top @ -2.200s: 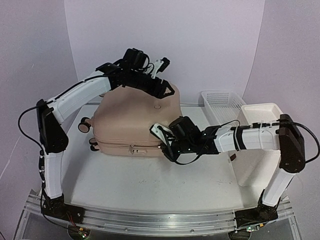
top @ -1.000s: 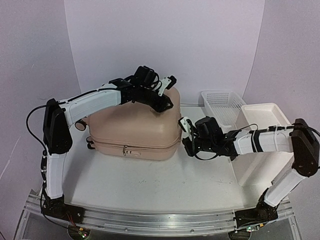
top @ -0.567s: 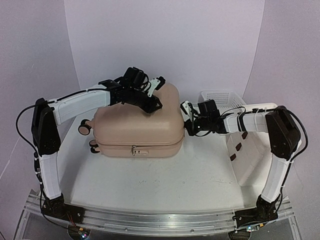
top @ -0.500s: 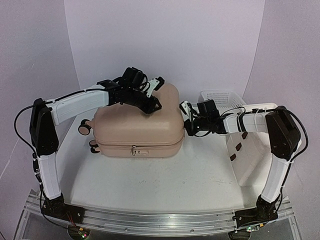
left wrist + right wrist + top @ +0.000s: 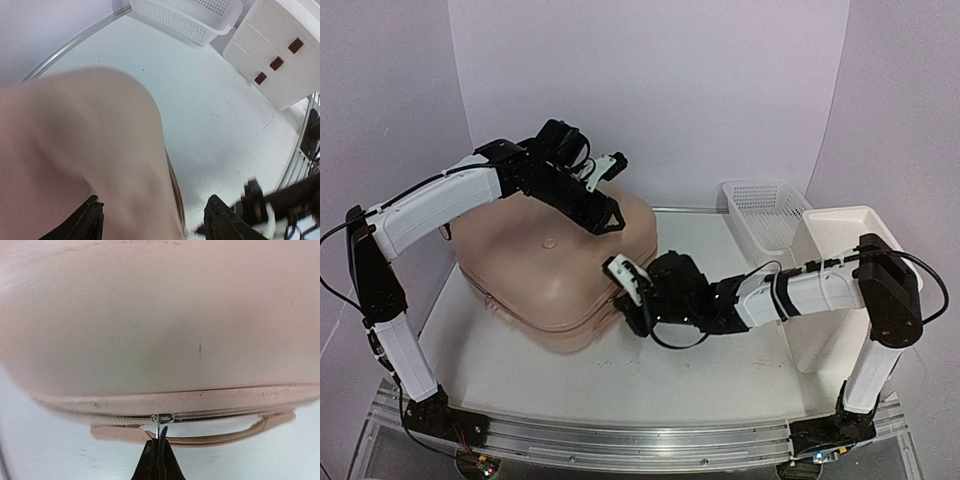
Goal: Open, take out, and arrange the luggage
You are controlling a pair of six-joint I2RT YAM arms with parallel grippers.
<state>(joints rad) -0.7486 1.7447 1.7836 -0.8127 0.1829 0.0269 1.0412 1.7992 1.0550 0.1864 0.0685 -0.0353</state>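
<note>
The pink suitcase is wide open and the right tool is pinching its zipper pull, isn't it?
Not quite. The pink suitcase is shut, not wide open: the right wrist view shows it still zipped up on only one side of the zipper pull. The right tool is pinching that pull.

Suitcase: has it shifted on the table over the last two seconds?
Yes. The suitcase has slid left and turned, widening its gap from the white mesh basket.
</note>
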